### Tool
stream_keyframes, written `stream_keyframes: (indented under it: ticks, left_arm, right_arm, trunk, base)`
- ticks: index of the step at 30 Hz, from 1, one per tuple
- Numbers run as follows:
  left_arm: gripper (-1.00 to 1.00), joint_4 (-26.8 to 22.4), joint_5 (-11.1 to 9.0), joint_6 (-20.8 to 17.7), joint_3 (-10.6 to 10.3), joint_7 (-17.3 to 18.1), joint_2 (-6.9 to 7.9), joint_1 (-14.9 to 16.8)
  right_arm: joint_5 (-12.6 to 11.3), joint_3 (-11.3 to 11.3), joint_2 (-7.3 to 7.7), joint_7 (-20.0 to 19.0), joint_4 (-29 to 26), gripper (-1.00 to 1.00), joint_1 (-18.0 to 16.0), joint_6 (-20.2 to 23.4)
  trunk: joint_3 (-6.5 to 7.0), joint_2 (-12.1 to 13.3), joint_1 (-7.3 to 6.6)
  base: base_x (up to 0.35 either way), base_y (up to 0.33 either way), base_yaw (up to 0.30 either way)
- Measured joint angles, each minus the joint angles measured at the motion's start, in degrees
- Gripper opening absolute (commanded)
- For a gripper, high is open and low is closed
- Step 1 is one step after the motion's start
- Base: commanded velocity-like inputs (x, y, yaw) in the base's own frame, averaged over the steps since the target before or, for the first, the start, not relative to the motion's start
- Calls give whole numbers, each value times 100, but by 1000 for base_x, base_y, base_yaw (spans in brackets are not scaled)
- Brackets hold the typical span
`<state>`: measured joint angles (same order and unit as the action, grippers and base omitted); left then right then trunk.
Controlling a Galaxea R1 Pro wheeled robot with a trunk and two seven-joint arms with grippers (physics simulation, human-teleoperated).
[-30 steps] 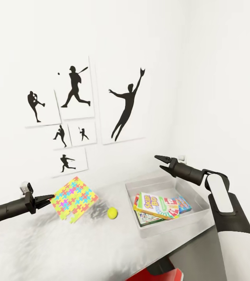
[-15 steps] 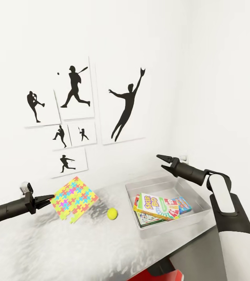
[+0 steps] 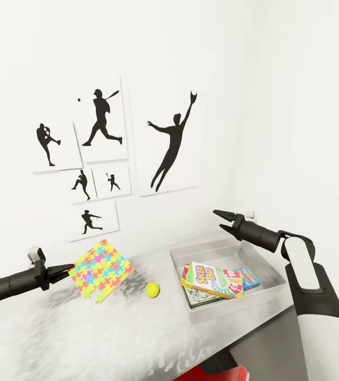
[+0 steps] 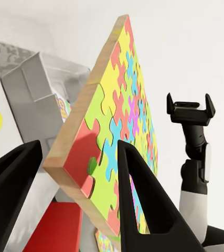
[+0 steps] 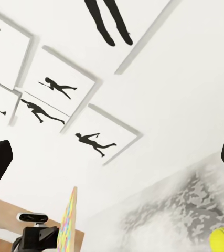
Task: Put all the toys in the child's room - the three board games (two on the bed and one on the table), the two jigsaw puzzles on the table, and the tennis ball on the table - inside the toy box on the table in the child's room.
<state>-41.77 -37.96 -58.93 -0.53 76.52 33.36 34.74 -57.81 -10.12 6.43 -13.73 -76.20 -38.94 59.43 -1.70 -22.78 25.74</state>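
The jigsaw puzzle (image 4: 119, 142) looked glossy-faced with a raw wooden edge; the table (image 3: 111, 338) top was mottled, marble-like, matt grey.

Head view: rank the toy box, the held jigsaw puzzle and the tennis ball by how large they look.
1. toy box
2. jigsaw puzzle, held in the left gripper, raised nearer the camera, so its real size is unsure
3. tennis ball

A multicoloured jigsaw puzzle (image 3: 100, 270) is held tilted above the marbled table (image 3: 85, 338). A yellow-green tennis ball (image 3: 152, 289) lies at its 4 o'clock. At the ball's 3 o'clock, board games (image 3: 214, 280) are stacked in the grey toy box (image 3: 275, 278).
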Motion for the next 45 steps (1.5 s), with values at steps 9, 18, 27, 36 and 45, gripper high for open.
stream_keyframes:
  ticks: [9,18,27,36,45]
  left_arm:
    - [-100,-30,-37,-43,-25,-423,-352,144]
    - [-100,492,-88,-95,-33,-2163,-1845,1821]
    - [-100,1202,-125,-25,31,-4775,-3449,2731]
    - [-100,1666,-119,476,113,-6187,-4156,2776]
    - [-100,2082,-156,953,113,-6477,-4335,2778]
  right_arm:
    - [-17,-47,8,-15,-8,100,7,30]
    - [-23,-546,201,-12,4,100,-3,31]
    - [-56,-706,808,-8,68,100,-78,32]
    - [-86,-1006,896,-14,30,100,-80,32]
    - [-129,-1060,905,-25,5,100,-73,32]
  trunk:
    - [0,1,0]
    - [1,1,0]
    - [0,0,0]
    - [0,0,0]
    - [0,0,0]
  base:
    - [0,0,0]
    - [0,0,0]
    - [0,0,0]
    - [0,0,0]
    - [0,0,0]
